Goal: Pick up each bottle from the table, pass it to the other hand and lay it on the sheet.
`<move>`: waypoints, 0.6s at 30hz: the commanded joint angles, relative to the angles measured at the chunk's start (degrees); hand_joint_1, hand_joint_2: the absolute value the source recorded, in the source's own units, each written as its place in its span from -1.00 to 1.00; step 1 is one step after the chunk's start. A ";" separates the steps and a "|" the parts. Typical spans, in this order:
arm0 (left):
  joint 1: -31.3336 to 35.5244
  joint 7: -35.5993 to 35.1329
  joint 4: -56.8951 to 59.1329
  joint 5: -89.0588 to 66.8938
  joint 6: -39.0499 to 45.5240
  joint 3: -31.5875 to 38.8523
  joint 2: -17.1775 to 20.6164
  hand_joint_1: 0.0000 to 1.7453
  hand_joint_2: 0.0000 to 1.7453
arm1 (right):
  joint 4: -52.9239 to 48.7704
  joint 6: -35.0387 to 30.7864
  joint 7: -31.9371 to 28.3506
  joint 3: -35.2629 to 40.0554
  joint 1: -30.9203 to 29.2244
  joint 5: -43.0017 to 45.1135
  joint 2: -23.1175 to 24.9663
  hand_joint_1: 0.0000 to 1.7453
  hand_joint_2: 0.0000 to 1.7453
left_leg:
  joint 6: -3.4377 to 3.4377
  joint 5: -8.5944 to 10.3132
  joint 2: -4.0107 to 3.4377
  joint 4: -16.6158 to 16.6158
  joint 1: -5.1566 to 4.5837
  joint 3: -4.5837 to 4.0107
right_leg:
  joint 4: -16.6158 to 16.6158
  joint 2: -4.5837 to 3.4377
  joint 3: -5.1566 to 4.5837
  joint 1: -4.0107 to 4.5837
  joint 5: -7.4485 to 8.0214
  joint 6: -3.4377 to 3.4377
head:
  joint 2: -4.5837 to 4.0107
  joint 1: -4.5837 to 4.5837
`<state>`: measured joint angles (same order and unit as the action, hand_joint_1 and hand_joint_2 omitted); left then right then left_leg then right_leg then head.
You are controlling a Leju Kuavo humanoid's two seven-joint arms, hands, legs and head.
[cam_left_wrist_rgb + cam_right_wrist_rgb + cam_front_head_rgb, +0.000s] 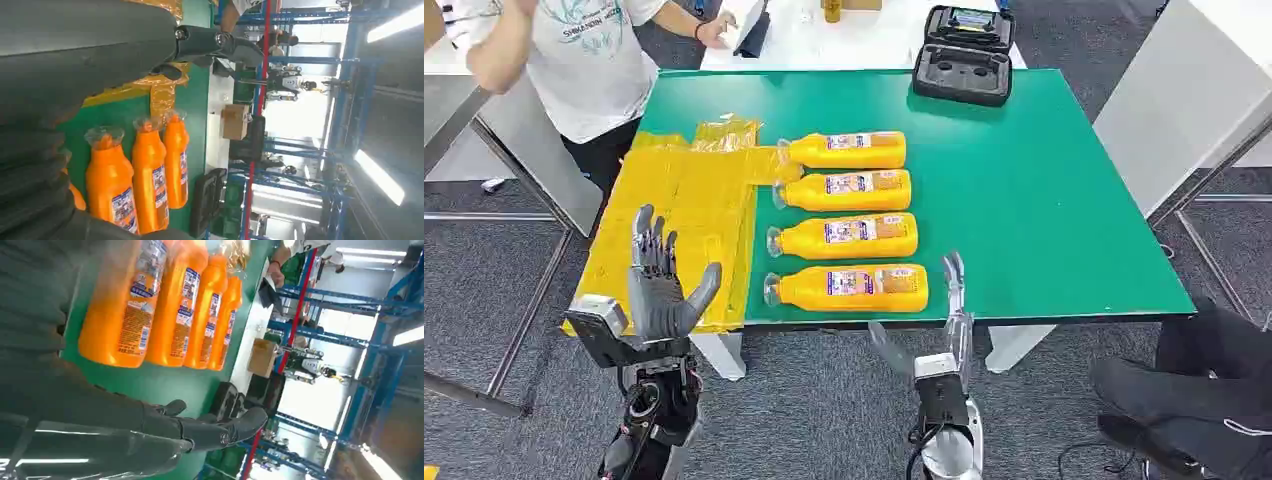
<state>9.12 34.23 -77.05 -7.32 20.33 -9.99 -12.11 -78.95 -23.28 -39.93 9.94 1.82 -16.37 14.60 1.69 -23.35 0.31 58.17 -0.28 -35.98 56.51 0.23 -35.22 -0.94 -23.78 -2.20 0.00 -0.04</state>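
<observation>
Dark grey, many-fingered left hand [661, 283] on a grey boxy wrist block; the slimmer silver-grey right hand [948, 318] joins a black-and-silver forearm with exposed black cables.

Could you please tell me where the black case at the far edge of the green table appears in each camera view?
Head view: the black case lies open at the table's far edge, beyond the bottles.
Left wrist view: black case, past the bottle bases.
Right wrist view: black case, just above the right hand's fingers.
Shared landmark: the row of orange bottles.
</observation>
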 commanded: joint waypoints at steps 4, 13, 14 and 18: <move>1.44 0.95 4.09 1.44 -0.67 2.94 0.46 -1.00 1.00 | 4.56 -0.86 -0.07 -0.38 -3.34 -1.89 -0.67 -1.00 1.00 | -0.05 -0.02 -0.04 -0.06 0.02 0.14 | -0.06 -0.04 0.12 0.02 -0.01 0.05 | 0.00 0.00; 1.82 1.40 4.03 1.31 -0.91 2.08 0.55 -1.00 1.00 | 3.46 2.74 1.56 0.51 -3.25 -2.47 -1.67 -1.00 1.00 | -0.07 -0.04 -0.02 -0.05 0.04 0.15 | -0.06 -0.02 0.15 0.04 -0.02 0.06 | 0.00 0.00; 1.82 1.40 4.00 1.31 -0.94 2.04 0.58 -1.00 1.00 | 3.54 2.91 2.22 0.54 -3.36 -2.70 -1.78 -1.00 1.00 | -0.09 -0.07 -0.03 -0.05 0.04 0.22 | -0.07 -0.02 0.22 0.05 -0.05 0.08 | 0.00 0.00; 2.34 1.57 4.11 -0.45 0.76 1.47 1.06 -1.00 1.00 | 7.00 10.60 13.52 1.20 -5.47 -4.74 -3.79 -1.00 1.00 | -0.09 -0.08 -0.05 -0.04 0.07 0.26 | -0.09 -0.04 0.26 0.07 -0.05 0.09 | 0.00 0.00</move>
<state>9.04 35.71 -76.15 -6.16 19.63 -8.55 -12.11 -78.01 -20.63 -38.34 9.97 0.55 -18.78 14.47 1.69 -23.35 0.31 58.17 -0.28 -35.98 56.51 0.23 -35.23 -0.94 -23.78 -2.20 0.00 -0.04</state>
